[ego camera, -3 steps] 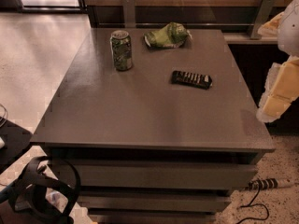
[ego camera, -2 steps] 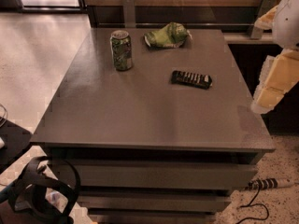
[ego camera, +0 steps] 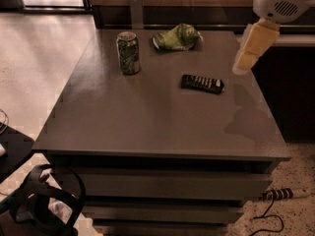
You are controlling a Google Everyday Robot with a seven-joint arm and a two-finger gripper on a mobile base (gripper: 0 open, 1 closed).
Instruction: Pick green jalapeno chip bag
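Observation:
The green jalapeno chip bag (ego camera: 176,37) lies crumpled at the far middle of the grey table (ego camera: 147,127), light green with a whitish edge. My gripper (ego camera: 242,67) hangs from the white arm (ego camera: 280,1) at the upper right. It is above the table's right side, to the right of the bag and well apart from it. It holds nothing that I can see.
An upright green drink can (ego camera: 128,52) stands left of the bag. A flat dark bar with white marks (ego camera: 202,83) lies in front of the bag, just left of the gripper. A cable (ego camera: 275,200) lies on the floor at the lower right, and dark gear (ego camera: 44,205) at the lower left.
The arm and gripper have moved up and to the left, from beside the table's right edge to over its right side. The bag, can and bar have not moved.

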